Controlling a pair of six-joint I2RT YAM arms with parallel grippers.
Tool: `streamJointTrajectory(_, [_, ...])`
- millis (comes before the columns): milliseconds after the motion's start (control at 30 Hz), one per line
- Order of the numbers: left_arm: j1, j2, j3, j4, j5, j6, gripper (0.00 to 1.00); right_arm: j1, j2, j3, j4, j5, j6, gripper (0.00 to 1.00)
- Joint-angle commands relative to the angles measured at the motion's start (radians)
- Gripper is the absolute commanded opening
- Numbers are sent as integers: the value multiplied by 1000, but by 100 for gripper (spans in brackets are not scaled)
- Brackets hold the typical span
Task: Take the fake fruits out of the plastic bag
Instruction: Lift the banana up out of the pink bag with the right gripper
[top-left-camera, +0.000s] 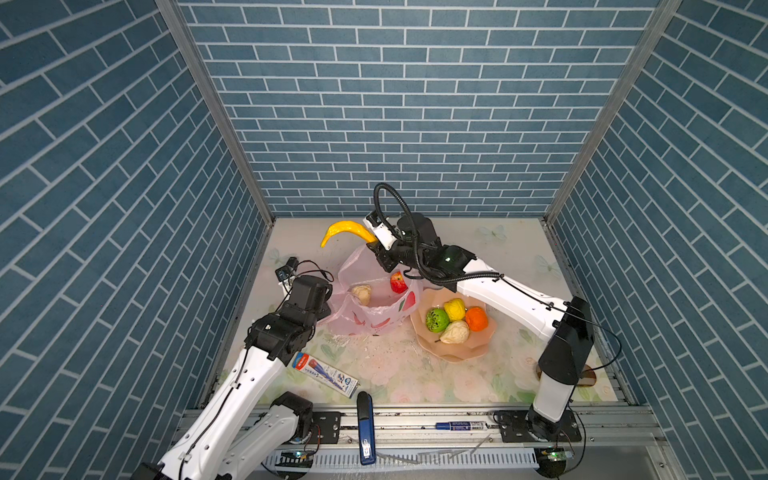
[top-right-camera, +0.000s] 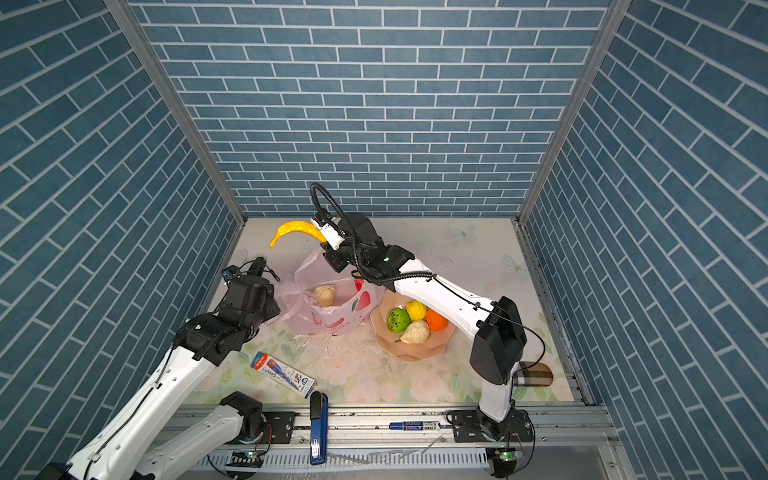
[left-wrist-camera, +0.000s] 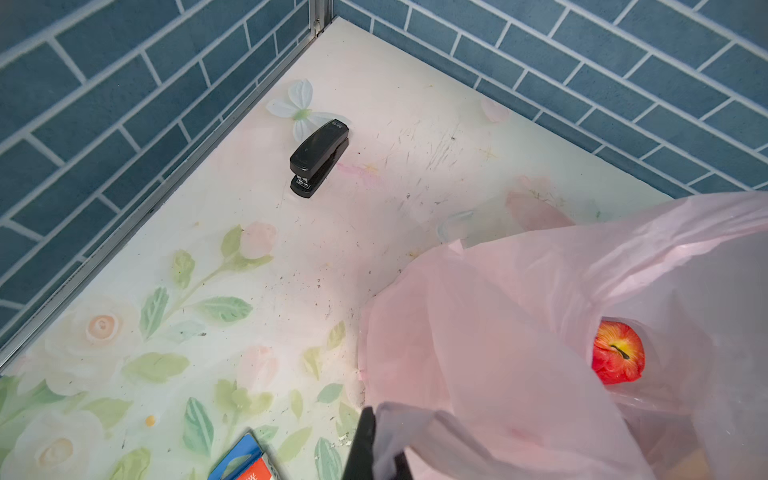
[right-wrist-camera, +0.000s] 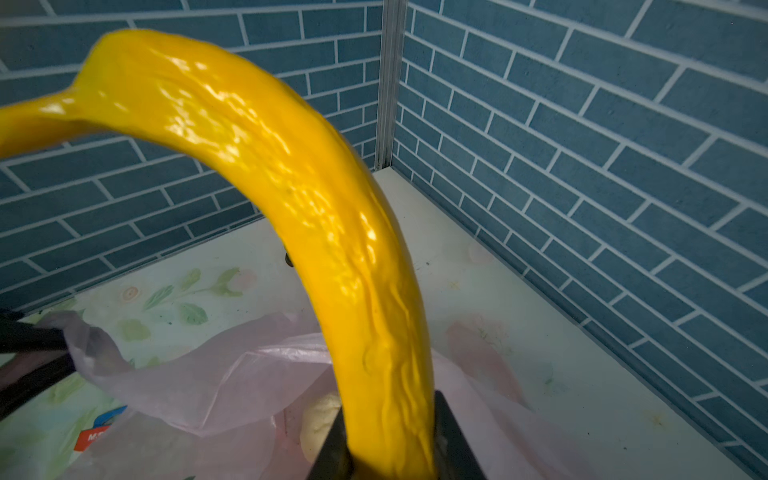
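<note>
- Floral worktop (top-left-camera: 511, 249), blue brick walls behind.
- Left end effector (left-wrist-camera: 380, 453) pinches the plastic bag (top-left-camera: 374, 320) by its handle; a slip would collapse the mouth over the cream fruit (top-left-camera: 361, 293) and red fruit (top-left-camera: 399, 282).
- Right end effector (right-wrist-camera: 392, 453) clamps the banana (top-left-camera: 347, 230) by one end above the bag; it may swing loose.

Past the right gripper (top-left-camera: 374, 245), the table (top-left-camera: 478, 245) runs bare to the back wall. Beneath it gapes the plastic bag (top-left-camera: 374, 322), with a cream fruit (top-left-camera: 361, 293) and a red fruit (top-left-camera: 399, 282) inside. The banana (top-left-camera: 347, 232) it clamps juts out ahead. Behind it, the loaded plate (top-left-camera: 453, 357) blocks the table. Ahead of the left gripper (left-wrist-camera: 376, 449), pinched on the bag's handle, only a black stapler (left-wrist-camera: 319, 158) interrupts open table.
</note>
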Motion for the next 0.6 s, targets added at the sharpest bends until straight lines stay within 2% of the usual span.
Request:
streamJointTrajectory(0, [4, -5, -15, 18, 9, -12, 1, 2, 1, 116, 13, -17, 43, 3])
streamJointTrajectory(233, [4, -9, -22, 19, -4, -10, 1, 1, -29, 202, -27, -49, 85, 3])
streamJointTrajectory(567, [5, -11, -24, 11, -11, -8, 1, -34, -161, 130, -75, 140, 90, 3])
